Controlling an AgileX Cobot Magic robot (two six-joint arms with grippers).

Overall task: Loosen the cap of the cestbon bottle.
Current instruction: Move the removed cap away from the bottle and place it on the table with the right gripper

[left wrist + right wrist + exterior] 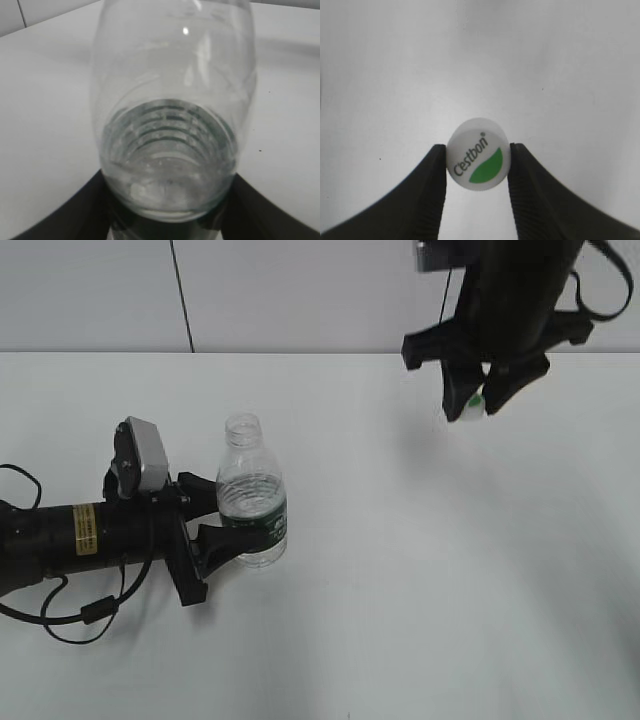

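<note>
White tabletop (400, 620) runs back to a pale panelled wall, and from where I stand the left arm lies low and nearly flat along the surface, reaching rightward with a grey camera block on its wrist. Its left gripper (213, 520) is closed around the lower body of the cestbon bottle (251, 505), one black finger on either side at the dark green label band. That bottle stands upright on the tabletop, long axis vertical, its open threaded mouth pointing straight up. It is clear ribbed plastic, rounded at the shoulder, and the left wrist view looks through its wall at stacked rings in the body. Well apart to the right, the other arm hangs down from above, its black body tilted, clear of the surface. The right gripper (476, 400) pinches the cap (471, 405) by its sides between two ridged black pads (526, 190). This cap (478, 154) is a small smooth white disc, its flat top facing the wrist camera, marked "Cestbon" above a green leaf shape.
</note>
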